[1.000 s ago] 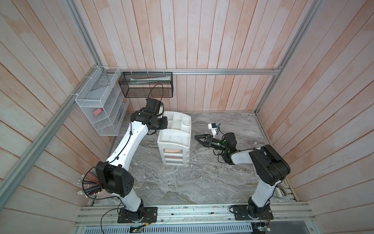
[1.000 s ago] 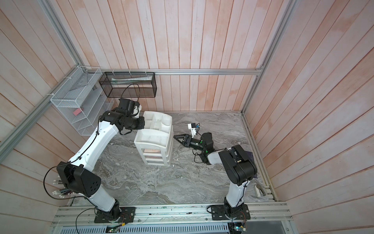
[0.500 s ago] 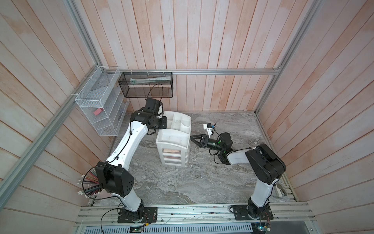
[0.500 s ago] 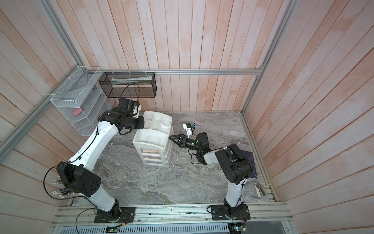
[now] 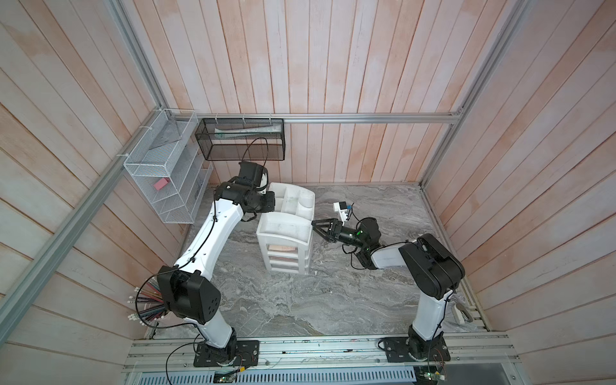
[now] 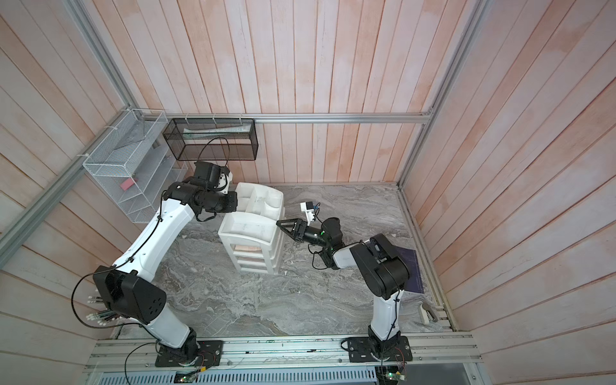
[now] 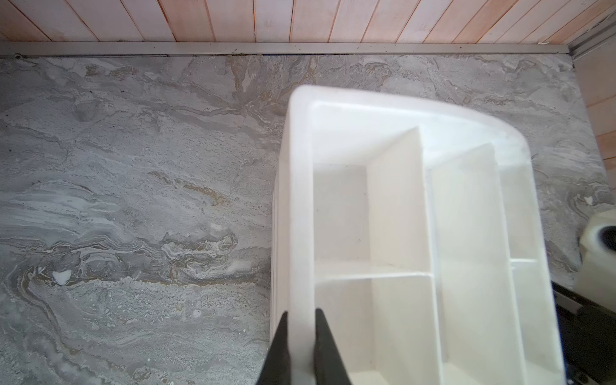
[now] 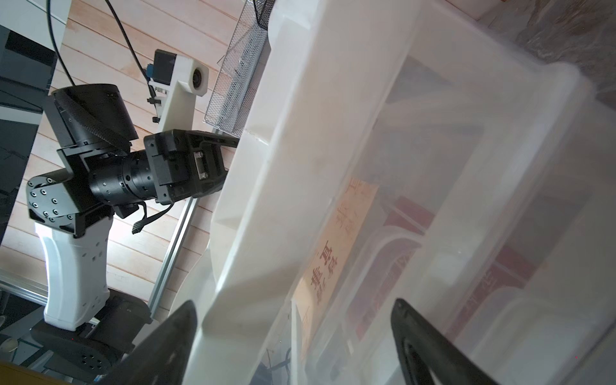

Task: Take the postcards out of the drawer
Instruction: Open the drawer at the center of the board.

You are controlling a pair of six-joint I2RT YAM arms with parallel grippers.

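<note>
Now the right fingers [image 8: 173, 333] are standing wide apart and closing in on the 3 o'clock side of the white drawer unit [image 5: 283, 233], nearer than a moment ago, so the reach for the drawer [image 8: 500, 200] is probably beginning. The left fingers [image 7: 278, 350] are clamping the rim of the unit's top tray [image 7: 300, 200] at about 10 o'clock, likely steadying it on the counter [image 5: 300, 300]. The postcards [image 8: 336, 246], one beige and two red, are lying inside the translucent drawer, showing through its wall just ahead of the right fingers, untouched.
</note>
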